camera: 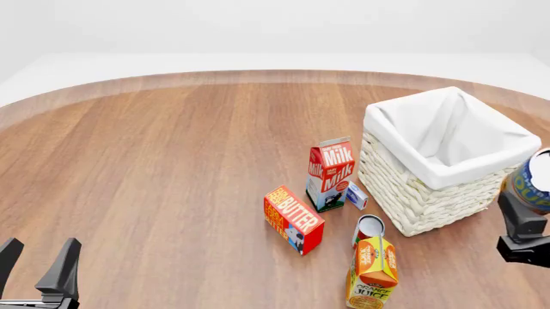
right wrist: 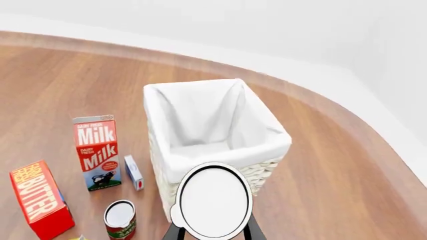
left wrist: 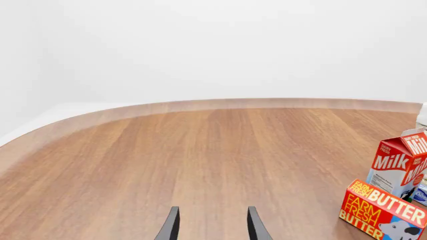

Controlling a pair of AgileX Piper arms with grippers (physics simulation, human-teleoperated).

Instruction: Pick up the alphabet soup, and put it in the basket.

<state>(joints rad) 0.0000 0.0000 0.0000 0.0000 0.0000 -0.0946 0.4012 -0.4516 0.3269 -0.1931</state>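
Observation:
My right gripper (camera: 526, 212) is shut on the alphabet soup (camera: 531, 181), a small can with a blue and orange label and a pale top. It holds the can upright above the table, just right of the basket's near corner. In the right wrist view the can's pale top (right wrist: 213, 200) fills the space between my fingers, in front of the basket (right wrist: 261, 172). The white woven basket (camera: 411, 199) with cloth lining stands at the right and looks empty. My left gripper (camera: 38, 261) is open and empty at the near left, also seen in the left wrist view (left wrist: 210, 222).
Left of the basket stand a milk carton (camera: 331, 170), a small blue-white box (camera: 356, 195), a butter box (camera: 294, 219), a red-green can (camera: 368, 228) and an orange juice carton (camera: 371, 270). The table's curved far edge (camera: 257, 74) runs behind.

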